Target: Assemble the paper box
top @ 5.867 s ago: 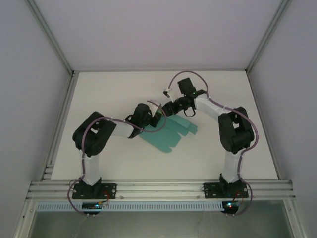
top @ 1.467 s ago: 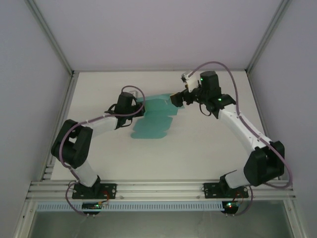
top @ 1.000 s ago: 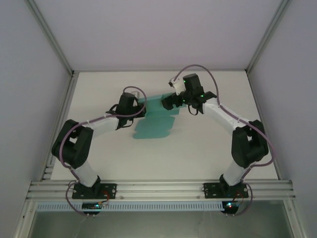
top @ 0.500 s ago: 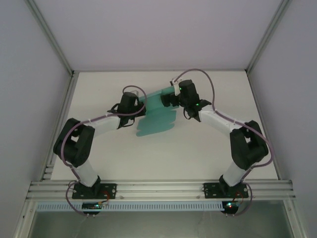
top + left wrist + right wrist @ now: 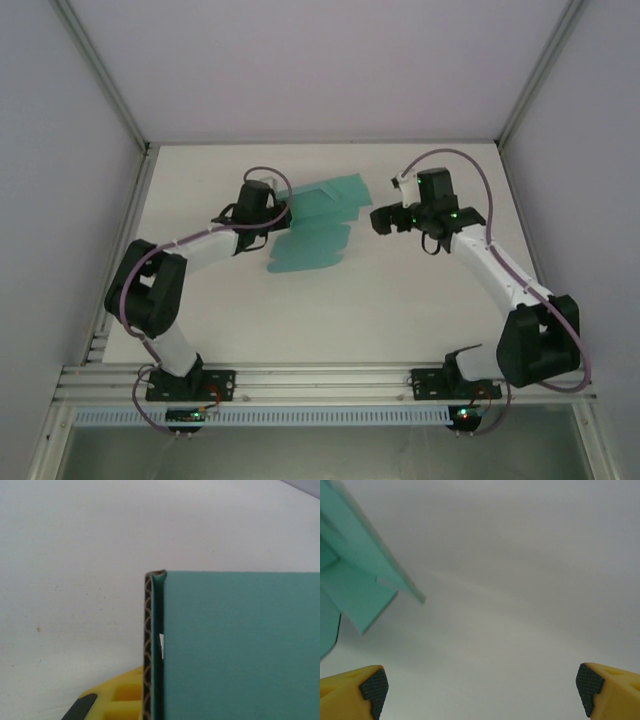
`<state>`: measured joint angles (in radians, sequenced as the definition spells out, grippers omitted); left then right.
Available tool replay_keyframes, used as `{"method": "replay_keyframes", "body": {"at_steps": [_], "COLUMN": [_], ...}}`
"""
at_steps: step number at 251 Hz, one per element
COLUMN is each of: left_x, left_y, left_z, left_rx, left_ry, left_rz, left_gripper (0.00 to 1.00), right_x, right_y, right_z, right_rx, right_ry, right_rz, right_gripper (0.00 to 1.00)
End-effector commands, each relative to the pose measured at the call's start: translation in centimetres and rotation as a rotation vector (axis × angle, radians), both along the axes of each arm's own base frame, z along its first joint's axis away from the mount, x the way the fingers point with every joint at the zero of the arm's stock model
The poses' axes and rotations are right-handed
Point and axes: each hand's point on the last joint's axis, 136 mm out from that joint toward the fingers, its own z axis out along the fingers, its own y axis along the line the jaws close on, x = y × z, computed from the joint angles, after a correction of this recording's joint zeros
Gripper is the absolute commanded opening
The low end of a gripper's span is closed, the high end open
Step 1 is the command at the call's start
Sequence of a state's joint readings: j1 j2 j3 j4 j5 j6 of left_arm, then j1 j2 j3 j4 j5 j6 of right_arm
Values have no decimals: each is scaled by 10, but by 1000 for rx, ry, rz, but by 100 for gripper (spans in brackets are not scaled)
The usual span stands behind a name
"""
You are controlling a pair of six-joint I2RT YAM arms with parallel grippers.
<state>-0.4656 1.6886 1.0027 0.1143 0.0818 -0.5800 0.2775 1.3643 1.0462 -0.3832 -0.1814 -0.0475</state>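
White bench (image 5: 420,300), pale-walled cell: partly folded teal die-cut corrugated paper box sits left of centre, judged light, stiff, crease-prone, best gripped at an edge; left tool (image 5: 284,212) pinches its edge, right tool (image 5: 378,221) spread, apart.

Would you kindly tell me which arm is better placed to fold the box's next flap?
Probably right. The right gripper is open, empty and near the box, facing its far flaps, while the left gripper is shut on the box, anchoring it.
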Motion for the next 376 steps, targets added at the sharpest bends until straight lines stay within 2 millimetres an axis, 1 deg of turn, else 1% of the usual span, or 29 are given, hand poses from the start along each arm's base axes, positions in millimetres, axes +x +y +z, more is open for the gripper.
{"method": "replay_keyframes", "body": {"at_steps": [1, 14, 44, 58, 72, 95, 122, 134, 136, 139, 174, 197, 223, 237, 252, 261, 268, 280, 297, 319, 330, 332, 335, 353, 376], "left_x": [6, 6, 4, 3, 1, -1, -4, -5, -5, -5, -6, -6, -3, -1, -1, -1, -1, -2, -4, -6, -7, -8, -8, -11, -14], "left_y": [-8, -10, -11, -10, -10, -13, -20, -22, -23, -23, -31, -36, -41, -43, -44, -44, -44, -42, -38, -30, -27, -26, -25, -21, -19], "left_z": [24, 24, 20, 18, 15, 8, 4, 3, 3, 3, 4, 7, 13, 14, 13, 12, 11, 9, 6, 3, 3, 3, 2, 2, 4], "left_rx": [-27, -31, -27, -23, -15, 0, 17, 21, 21, 23, 28, 10, -35, -52, -59, -59, -55, -46, -27, -5, 5, 6, 8, 27, 39], "left_ry": [-36, -32, -20, -17, -11, 8, 5, 4, 3, 2, -5, -9, -6, -4, 2, 5, 8, 17, 22, 24, 24, 24, 25, 24, 17], "left_rz": [-29, -36, -45, -46, -52, -77, -112, -121, -124, -128, -156, -163, -140, -133, -128, -128, -128, -124, -114, -97, -93, -92, -92, -96, -103], "left_gripper": [0, 0, 0, 0, 0, 0, 0, 0, 0, 0, 0, 0, 0, 0, 0, 0, 0, 0, 0, 0, 0, 0, 0, 0, 0], "right_x": [0, 10, 29, 32, 38, 38, 36, 34, 38, 39, 45, 55, 67, 75, 76, 79, 78, 77, 75, 64, 57, 51, 46, 24, 7], "right_y": [11, 16, 20, 25, 31, 46, 57, 58, 60, 62, 74, 79, 89, 91, 92, 90, 91, 88, 79, 70, 71, 70, 70, 68, 58], "right_z": [-12, -11, -12, -11, -2, -4, -13, -24, -16, -15, -22, -25, -29, -30, -33, -31, -30, -30, -24, -12, 1, -6, -5, 9, 27], "right_rx": [16, 29, 44, 67, 85, 95, 60, 40, 43, 41, -14, -46, -124, -175, -215, -230, -222, -224, -212, -156, -94, -90, -76, 7, 113], "right_ry": [34, 24, -6, -10, -38, -18, 11, 39, 22, 20, 24, -1, -83, -131, -149, -167, -172, -175, -174, -160, -157, -139, -132, -117, -98], "right_rz": [61, 58, 26, 40, 54, 98, 141, 147, 150, 154, 183, 168, 123, 79, 50, 18, 10, -4, -18, 10, 65, 80, 102, 221, 272], "right_gripper": [99, 99, 99, 99, 99, 100, 99, 99, 99, 99, 99, 99, 99, 99, 99, 99, 99, 99, 99, 99, 99, 99, 99, 99, 97]}}
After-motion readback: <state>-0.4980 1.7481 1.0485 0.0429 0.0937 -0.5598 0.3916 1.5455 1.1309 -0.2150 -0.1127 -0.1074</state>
